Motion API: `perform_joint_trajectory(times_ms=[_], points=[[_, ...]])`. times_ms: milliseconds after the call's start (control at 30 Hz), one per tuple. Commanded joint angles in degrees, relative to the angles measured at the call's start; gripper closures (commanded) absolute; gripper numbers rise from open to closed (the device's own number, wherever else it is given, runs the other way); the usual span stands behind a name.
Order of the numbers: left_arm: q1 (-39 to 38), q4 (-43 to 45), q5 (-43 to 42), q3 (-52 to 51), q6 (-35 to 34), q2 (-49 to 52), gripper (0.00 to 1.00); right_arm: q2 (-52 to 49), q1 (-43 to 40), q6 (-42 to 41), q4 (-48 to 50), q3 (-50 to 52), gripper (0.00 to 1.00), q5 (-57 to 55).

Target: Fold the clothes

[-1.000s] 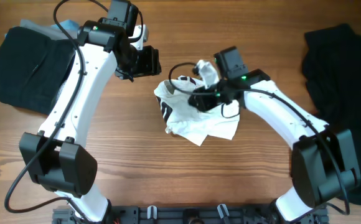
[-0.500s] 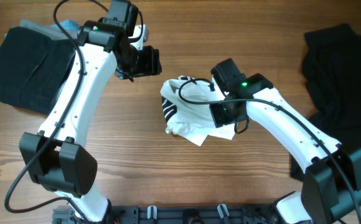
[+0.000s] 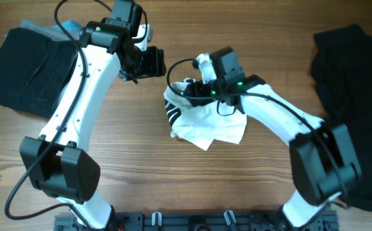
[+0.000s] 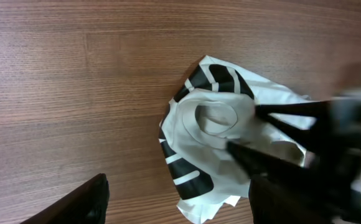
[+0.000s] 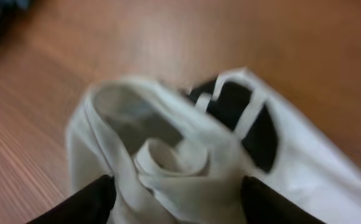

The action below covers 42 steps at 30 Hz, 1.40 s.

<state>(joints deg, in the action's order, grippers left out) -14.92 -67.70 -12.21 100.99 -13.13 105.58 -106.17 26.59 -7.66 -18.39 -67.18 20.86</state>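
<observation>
Right now my right gripper (image 5: pixel 177 186) is down on the shirt (image 3: pixel 208 122), jaws apart, with a bunched ridge of white cloth near the collar (image 4: pixel 215 118) lying between the fingers. The right wrist view is blurred, so I cannot tell how deep the cloth sits. My left gripper (image 3: pixel 152 64) hangs above bare wood just beside the shirt's upper left edge, jaws apart and empty.

The shirt lies crumpled in the middle of the table (image 3: pixel 192 186), black lettering (image 4: pixel 215 78) twisted to its left side, and no hem or sleeve lies flat. I judge the step in hand to be opening it out before any fold. To do it well I should pinch one layer at the collar or a shoulder, not the whole wad, then lift enough for the body to hang and untwist. The left gripper should take the opposite shoulder, so that the two of us can draw the cloth taut and lay it down flat. If I grab several layers, it will likely come down as knotted as it is.

The wood looks smooth and plain, so cloth should slide across it easily. Room is good in front of the shirt. A loose black garment (image 3: pixel 346 70) covers the right end, and a folded black piece (image 3: pixel 25 70) sits at the far left, both well apart from the shirt.
</observation>
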Motion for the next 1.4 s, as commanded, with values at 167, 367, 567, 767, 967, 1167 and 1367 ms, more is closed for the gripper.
perform_joint_trajectory(times_ms=[167, 367, 567, 767, 967, 1167, 1367], points=[[0.3, 0.8, 0.3, 0.2, 0.9, 0.2, 0.27, -2.2, 1.1, -8.1, 3.2, -0.3, 0.74, -8.5], [0.3, 0.8, 0.3, 0.2, 0.9, 0.2, 0.27, 2.3, -3.3, -10.5, 0.3, -0.4, 0.96, -12.7], [0.3, 0.8, 0.3, 0.2, 0.9, 0.2, 0.25, 16.9, -6.9, -5.8, -13.7, -0.4, 0.94, -11.8], [0.2, 0.8, 0.3, 0.2, 0.9, 0.2, 0.21, 15.6, -7.5, -15.1, -27.9, -0.4, 0.84, -25.4], [0.2, 0.8, 0.3, 0.2, 0.9, 0.2, 0.17, 12.6, -11.9, -12.6, -27.4, -0.2, 0.71, -21.6], [0.2, 0.8, 0.3, 0.2, 0.9, 0.2, 0.14, 8.6, -11.8, -0.4, -17.2, -0.2, 0.35, -5.7], [0.2, 0.8, 0.3, 0.2, 0.9, 0.2, 0.14, 3.2, -12.5, 0.0, -18.7, -0.3, 0.96, 0.5]])
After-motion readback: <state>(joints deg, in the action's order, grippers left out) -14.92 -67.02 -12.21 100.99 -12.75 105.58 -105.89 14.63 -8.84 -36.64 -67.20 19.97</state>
